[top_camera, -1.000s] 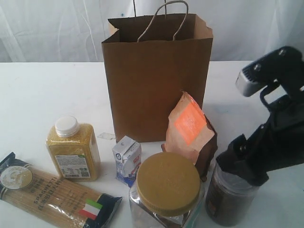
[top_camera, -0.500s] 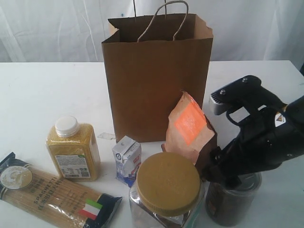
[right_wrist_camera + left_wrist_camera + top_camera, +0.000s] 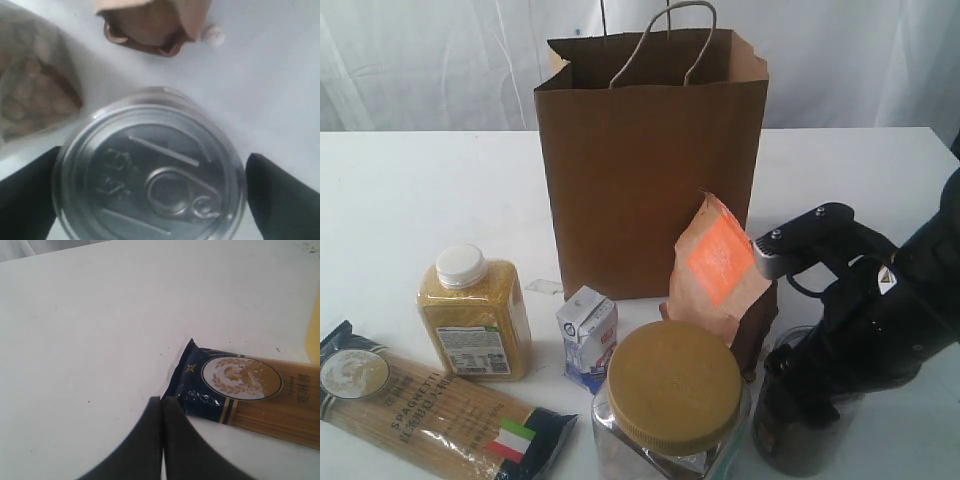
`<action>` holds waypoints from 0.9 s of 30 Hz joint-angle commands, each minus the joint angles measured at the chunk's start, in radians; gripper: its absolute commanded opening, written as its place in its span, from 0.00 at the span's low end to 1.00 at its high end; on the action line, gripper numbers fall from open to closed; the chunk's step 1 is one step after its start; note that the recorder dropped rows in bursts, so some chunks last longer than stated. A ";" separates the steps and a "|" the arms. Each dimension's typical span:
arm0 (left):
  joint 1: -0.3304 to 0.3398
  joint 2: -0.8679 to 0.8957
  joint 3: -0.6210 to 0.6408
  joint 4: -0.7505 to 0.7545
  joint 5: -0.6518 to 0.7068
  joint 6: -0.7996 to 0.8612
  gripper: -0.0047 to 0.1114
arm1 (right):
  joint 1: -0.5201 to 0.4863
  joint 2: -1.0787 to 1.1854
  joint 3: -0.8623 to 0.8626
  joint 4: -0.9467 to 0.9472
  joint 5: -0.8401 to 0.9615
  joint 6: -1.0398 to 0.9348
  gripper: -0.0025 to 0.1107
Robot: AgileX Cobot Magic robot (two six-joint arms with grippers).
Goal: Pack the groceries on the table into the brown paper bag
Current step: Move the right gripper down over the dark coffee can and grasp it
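Exterior view: right arm (image 3: 905, 300) leaning in from right edge, bulky black wrist pitching steeply downward. Its right gripper (image 3: 810, 400) pointing straight down, sitting low; jaws standing wide apart, one dark finger (image 3: 22, 200) showing at each side of right wrist view. Left wrist view: left gripper (image 3: 161, 407) hanging low, jaws pressing together, dark tips meeting along thin seam.

Shiny metal top on the dark can (image 3: 150, 170), pull ring gleaming, under what looks like clear plastic. My right hand (image 3: 152, 195): matt black fingers (image 3: 282, 200). Spaghetti pack (image 3: 250, 395), glossy film. Surface (image 3: 100, 315), smooth matt white. Brown paper bag (image 3: 650, 190), matt kraft; pouch (image 3: 720, 270), creased paper.
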 commanded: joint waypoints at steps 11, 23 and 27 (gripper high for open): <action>-0.006 -0.004 0.004 0.000 -0.001 -0.008 0.04 | 0.001 -0.001 0.003 -0.003 0.046 0.013 0.52; -0.006 -0.004 0.004 0.000 -0.001 -0.008 0.04 | 0.001 -0.026 0.001 -0.055 0.080 0.010 0.52; -0.006 -0.004 0.004 0.000 -0.001 -0.008 0.04 | 0.001 -0.101 0.001 -0.236 0.099 0.077 0.52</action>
